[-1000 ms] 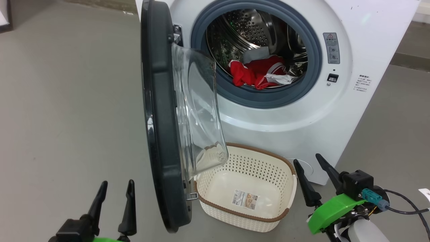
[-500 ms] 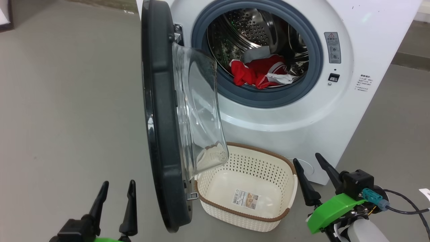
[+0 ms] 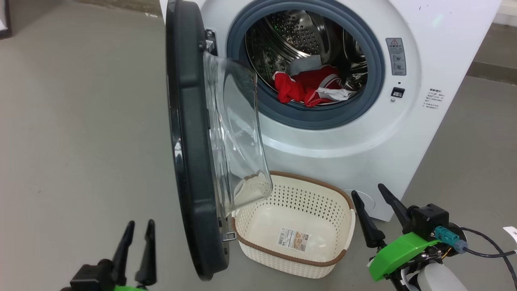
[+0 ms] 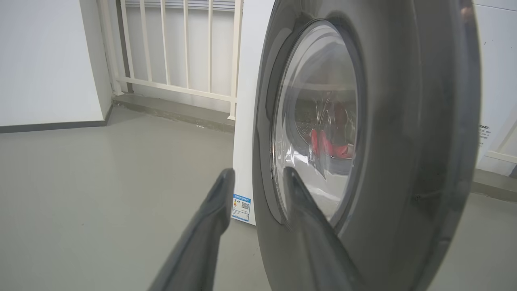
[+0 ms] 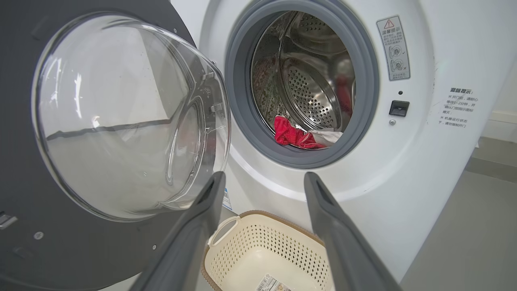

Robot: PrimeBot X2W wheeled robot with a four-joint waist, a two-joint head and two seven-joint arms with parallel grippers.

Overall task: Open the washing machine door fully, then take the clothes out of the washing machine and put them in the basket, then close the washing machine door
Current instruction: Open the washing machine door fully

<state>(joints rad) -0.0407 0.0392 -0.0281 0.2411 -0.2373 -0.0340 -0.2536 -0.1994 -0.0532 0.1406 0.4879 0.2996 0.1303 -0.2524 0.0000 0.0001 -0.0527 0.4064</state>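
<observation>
The washing machine (image 3: 343,141) stands with its door (image 3: 190,141) swung out to the left, edge-on to me, glass bowl facing the drum. Red and white clothes (image 3: 311,87) lie at the drum's front lip. The cream basket (image 3: 282,254) sits on the floor under the opening, holding no clothes. My left gripper (image 3: 140,224) is low, left of the door, open and narrow, with nothing in it. My right gripper (image 3: 368,190) stands open just right of the basket. The left gripper (image 4: 257,173) faces the door's outer face (image 4: 404,141). The right gripper (image 5: 263,176) points at clothes (image 5: 299,135) above the basket (image 5: 262,250).
Bare grey floor spreads to the left of the door. A black cable (image 3: 484,246) trails from my right wrist. A white railing (image 4: 181,48) and wall stand behind the machine on its left side.
My left gripper's fingers have drawn closer together. The head view has shifted slightly; the door, clothes, basket and right gripper stay as they were.
</observation>
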